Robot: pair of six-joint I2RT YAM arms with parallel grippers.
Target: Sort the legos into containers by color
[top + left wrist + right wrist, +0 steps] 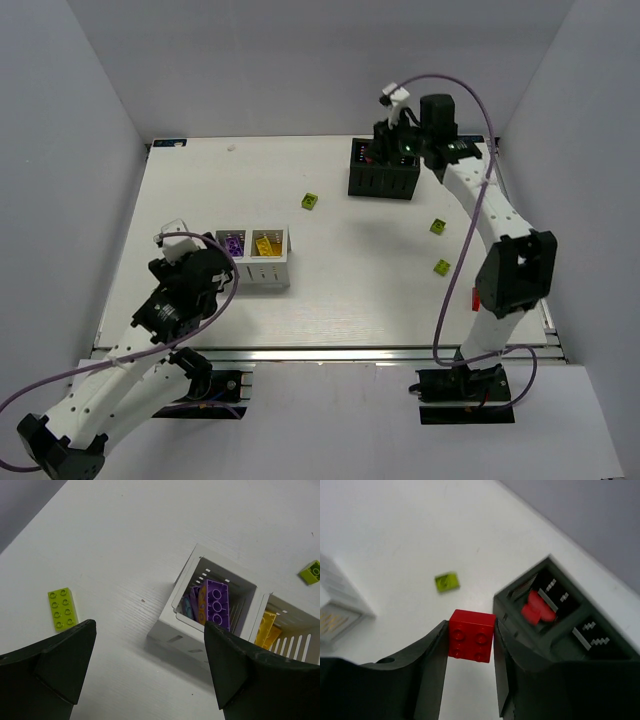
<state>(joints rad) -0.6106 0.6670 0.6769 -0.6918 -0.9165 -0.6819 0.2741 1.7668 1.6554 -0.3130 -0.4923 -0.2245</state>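
We count one red brick (pixel 471 635), pinched between the right fingers (pixel 432 665). It is a square two-by-two piece with its studs facing the wrist camera, so it has no long axis. It is held above the desk (pixel 200 190), just beside the near corner of the black box (pixel 560 605). One compartment of that box holds red pieces (pixel 537 607), and blur keeps us from saying whether there is one or two. The black box has two compartments and stands near the desk's far edge, right of centre.

The single white box (pixel 255 257) sits well apart from it, toward the left front. Its left compartment holds at least two purple bricks (pixel 216 602), the clearest one standing on end. Its right compartment holds yellow bricks (pixel 267 627).

In the top view we count three loose lime bricks (pixel 311 201), two of them toward the right edge. The left wrist view shows a long lime brick (pixel 62 609) lying flat, studs up, beside the left fingers (pixel 60 660). Those fingers are spread wide and empty, just short of the white box. A lime brick lies between the two boxes.
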